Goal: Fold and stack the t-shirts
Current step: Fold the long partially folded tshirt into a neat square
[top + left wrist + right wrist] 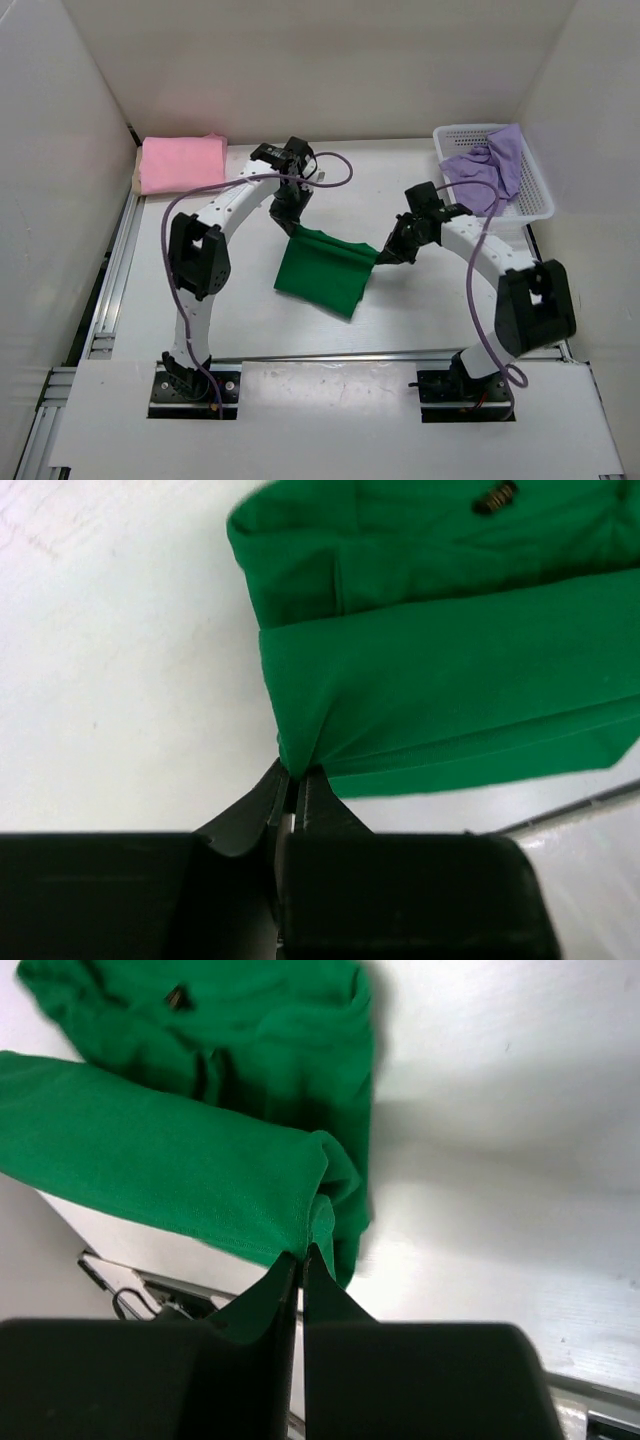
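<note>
The green t-shirt (325,268) lies partly folded at the table's middle, its far edge lifted between both grippers. My left gripper (291,227) is shut on its far left corner (296,752). My right gripper (381,253) is shut on its far right corner (318,1222). The pink t-shirt (181,162) lies folded at the far left, with a tan edge (136,180) showing under it. The purple t-shirt (488,166) is crumpled in the white basket (532,196).
The white mesh basket stands at the far right against the wall. White walls close in the table on the left, back and right. A metal rail (110,290) runs along the left edge.
</note>
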